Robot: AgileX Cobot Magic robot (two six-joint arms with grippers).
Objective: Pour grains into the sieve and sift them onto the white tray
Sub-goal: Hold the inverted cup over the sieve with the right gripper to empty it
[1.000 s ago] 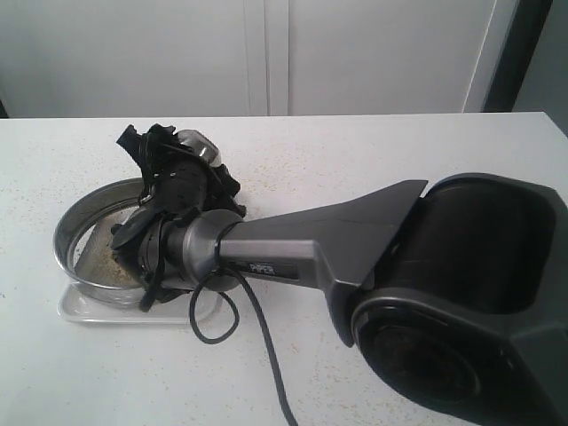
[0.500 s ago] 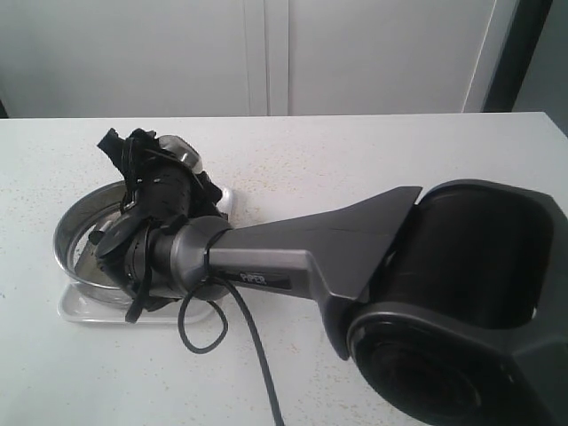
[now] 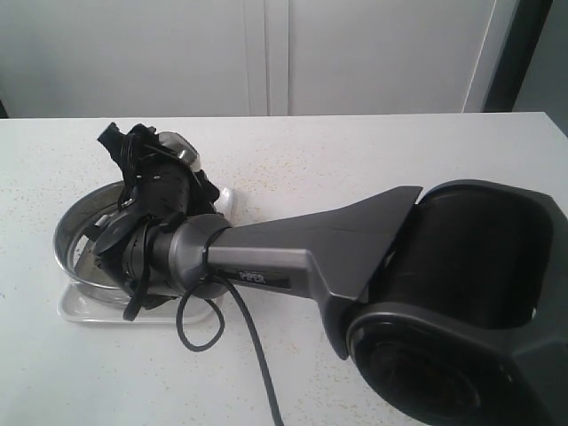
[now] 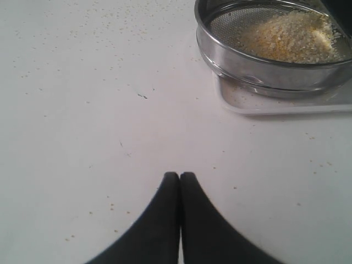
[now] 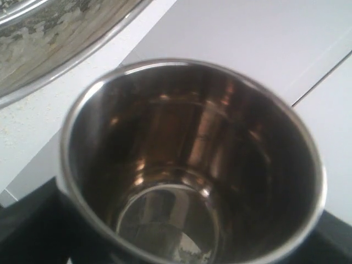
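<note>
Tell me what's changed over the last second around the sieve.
The right gripper, carrying the steel cup, swung leftward in the exterior view, then settled. It kept its hold on the cup, letting go of nothing. The sieve, the grains in it and the white tray underneath stayed put.

White table point(image 3: 373, 151), white tray point(image 4: 247, 104) lying on it, stray grains point(image 4: 111, 207) scattered
</note>
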